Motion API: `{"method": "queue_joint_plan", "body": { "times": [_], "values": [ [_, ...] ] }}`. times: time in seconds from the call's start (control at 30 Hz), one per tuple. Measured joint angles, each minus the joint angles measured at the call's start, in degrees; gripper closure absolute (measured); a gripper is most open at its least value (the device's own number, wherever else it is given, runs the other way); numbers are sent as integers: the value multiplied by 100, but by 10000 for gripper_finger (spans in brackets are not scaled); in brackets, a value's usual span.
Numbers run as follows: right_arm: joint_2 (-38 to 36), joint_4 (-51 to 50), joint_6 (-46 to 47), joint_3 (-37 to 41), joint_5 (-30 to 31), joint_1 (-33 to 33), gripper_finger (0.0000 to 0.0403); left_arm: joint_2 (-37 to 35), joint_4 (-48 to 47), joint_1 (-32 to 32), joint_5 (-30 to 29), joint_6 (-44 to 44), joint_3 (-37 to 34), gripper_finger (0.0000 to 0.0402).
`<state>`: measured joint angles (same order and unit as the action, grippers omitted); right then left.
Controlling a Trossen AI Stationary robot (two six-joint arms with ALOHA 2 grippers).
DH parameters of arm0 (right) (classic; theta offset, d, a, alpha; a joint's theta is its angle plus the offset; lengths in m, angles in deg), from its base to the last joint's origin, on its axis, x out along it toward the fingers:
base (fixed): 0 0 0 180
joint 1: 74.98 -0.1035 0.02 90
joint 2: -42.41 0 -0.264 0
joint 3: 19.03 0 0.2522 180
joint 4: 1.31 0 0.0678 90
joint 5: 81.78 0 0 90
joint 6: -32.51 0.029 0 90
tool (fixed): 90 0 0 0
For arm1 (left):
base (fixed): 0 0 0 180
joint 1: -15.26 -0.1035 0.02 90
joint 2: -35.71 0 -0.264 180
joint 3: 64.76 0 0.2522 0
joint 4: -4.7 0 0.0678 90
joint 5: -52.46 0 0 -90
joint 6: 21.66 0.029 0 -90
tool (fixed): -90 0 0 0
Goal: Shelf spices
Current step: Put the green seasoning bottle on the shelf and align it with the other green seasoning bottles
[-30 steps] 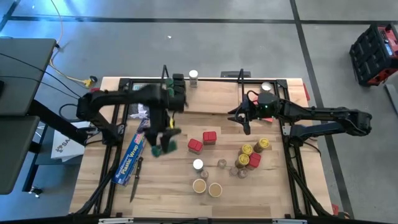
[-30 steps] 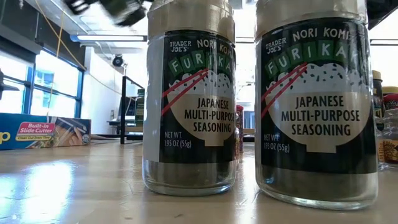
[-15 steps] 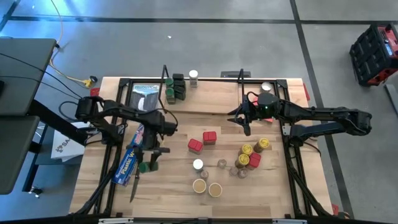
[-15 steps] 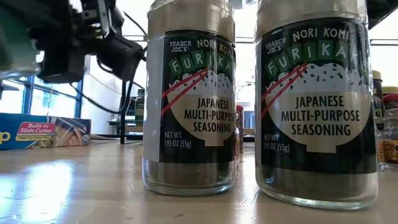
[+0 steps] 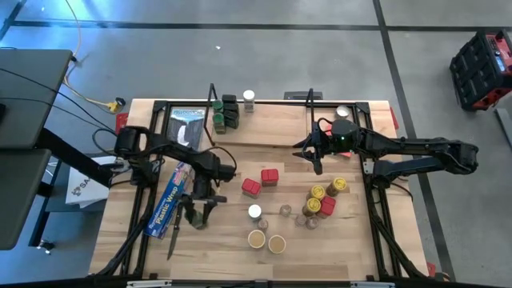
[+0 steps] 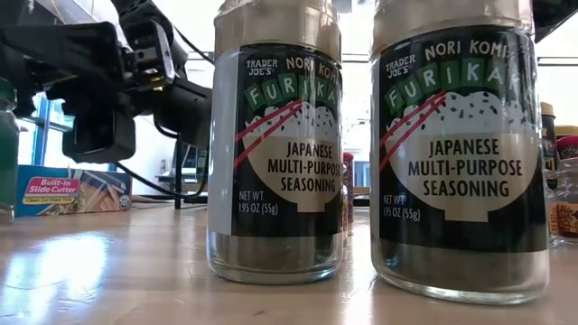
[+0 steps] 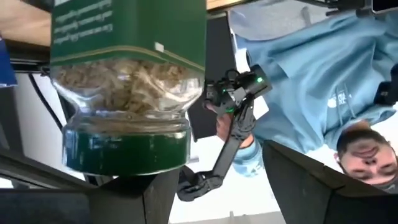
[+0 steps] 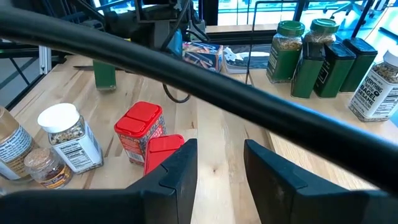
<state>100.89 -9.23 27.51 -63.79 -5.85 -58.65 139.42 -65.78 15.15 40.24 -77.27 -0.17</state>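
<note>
At the left-centre of the bench [image 5: 232, 248], just right of the blue plastic-wrap box [image 5: 169, 200], a green-lidded jar [image 5: 198, 219] sits at the fingers of the left claw [image 5: 198, 218]. The left wrist view shows the jar [image 7: 127, 93] over at the left dark finger, with an open gap to the right one; contact with the pads cannot be confirmed. The fingers stand apart at about the jar's width. Half a second ago the claw and jar were slightly further left, beside the box; a second ago they were higher, nearer the shelf [image 5: 264, 102] at the far edge. The right claw [image 5: 314, 158] hangs over the bench centre-right, fingers parted and holding nothing, unmoved since. Red tins [image 5: 261, 181] and yellow-lidded jars [image 5: 327, 192] remain unshelved.
</note>
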Motion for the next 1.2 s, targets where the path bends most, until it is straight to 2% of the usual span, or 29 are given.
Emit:
{"method": "queue_joint_plan", "body": {
  "times": [0.17,0.37,0.63,0.8,0.87,0.97,1.1,1.2],
  "values": [
    [0,1,-7,0,0,0,277,-1,23,-34,-124,212,194,182],
    [0,6,-10,0,-1,0,277,-60,-48,-27,-590,235,687,182],
    [-1,1,18,0,0,0,277,-60,-360,-11,-1515,336,1750,182],
    [-1,-2,109,0,0,0,277,-60,-888,93,-2111,612,2347,181],
    [0,-2,109,0,1,0,277,-92,-1284,187,-2627,761,2634,181],
    [-1,-1,109,0,1,0,277,-296,-1851,437,-3979,651,3001,181],
    [-2,-4,111,0,1,0,277,-803,-2118,1133,-5941,-597,3121,181],
    [0,-4,153,0,-1,0,277,-1128,-1976,1916,-6901,-1492,3125,181]
  ]
}}
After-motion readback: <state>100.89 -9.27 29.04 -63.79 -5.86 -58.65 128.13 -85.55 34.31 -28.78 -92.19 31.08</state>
